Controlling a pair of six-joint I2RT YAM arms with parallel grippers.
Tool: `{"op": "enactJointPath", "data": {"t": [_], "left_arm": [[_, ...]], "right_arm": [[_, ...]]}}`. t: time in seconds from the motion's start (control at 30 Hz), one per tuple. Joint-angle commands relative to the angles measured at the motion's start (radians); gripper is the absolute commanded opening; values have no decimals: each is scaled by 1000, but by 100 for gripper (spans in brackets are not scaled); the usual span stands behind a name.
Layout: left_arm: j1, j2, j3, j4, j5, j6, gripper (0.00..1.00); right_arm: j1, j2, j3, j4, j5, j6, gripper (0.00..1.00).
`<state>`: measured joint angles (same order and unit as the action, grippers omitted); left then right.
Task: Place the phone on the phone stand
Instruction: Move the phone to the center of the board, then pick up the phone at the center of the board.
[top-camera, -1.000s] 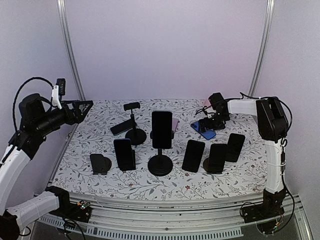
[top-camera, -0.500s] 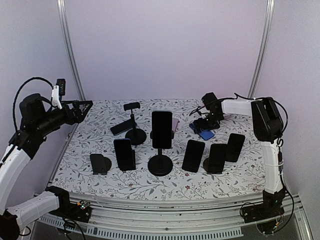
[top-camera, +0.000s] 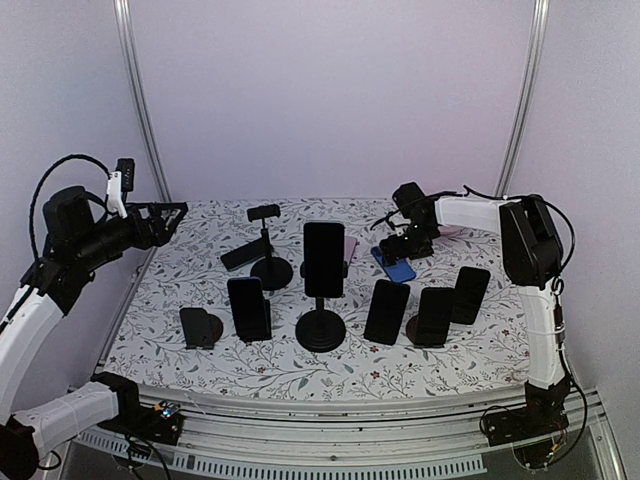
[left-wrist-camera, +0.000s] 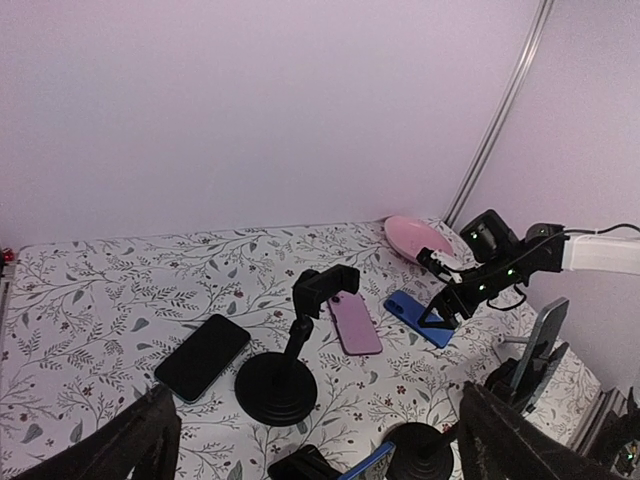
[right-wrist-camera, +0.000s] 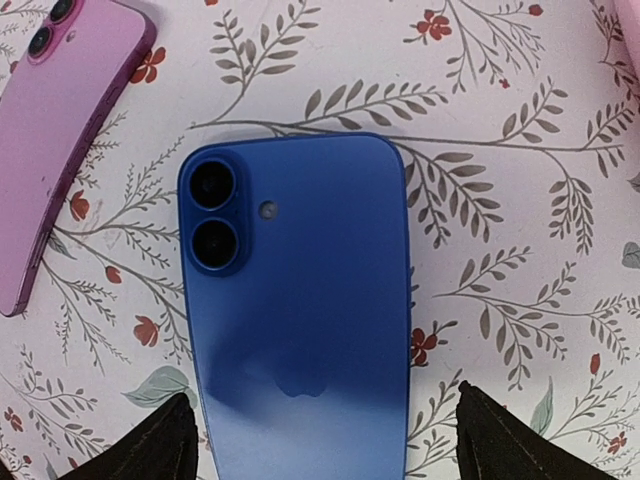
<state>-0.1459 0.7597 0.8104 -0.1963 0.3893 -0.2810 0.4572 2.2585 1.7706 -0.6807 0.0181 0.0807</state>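
Your right tool (top-camera: 404, 247) hangs over the blue phone (right-wrist-camera: 300, 300), which lies face down on the desk (top-camera: 160, 290) just beside a pink phone (right-wrist-camera: 60, 140). The fingers stand apart on either side of it, seemingly not touching it. Your left tool (top-camera: 172, 218) is raised at the left, spread wide, holding nothing. The clamp-topped phone stand (top-camera: 272, 272) stands well apart from the blue phone.

a blue phone (right-wrist-camera: 300, 320) and a pink phone (right-wrist-camera: 60, 140) lie on a white cloth (right-wrist-camera: 520, 150) with grey leaves, red flowers.
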Motion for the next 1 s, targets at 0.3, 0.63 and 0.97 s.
{"op": "enactJointPath", "data": {"t": [0.3, 0.63, 0.97], "left_arm": [[10, 12, -4, 11, 23, 6, 97], [9, 40, 7, 23, 51, -28, 97], [-25, 29, 1, 35, 108, -127, 96]], "right_arm": [[15, 60, 11, -37, 40, -26, 89], [42, 73, -20, -6, 7, 35, 83], [42, 72, -37, 36, -26, 53, 66]]}}
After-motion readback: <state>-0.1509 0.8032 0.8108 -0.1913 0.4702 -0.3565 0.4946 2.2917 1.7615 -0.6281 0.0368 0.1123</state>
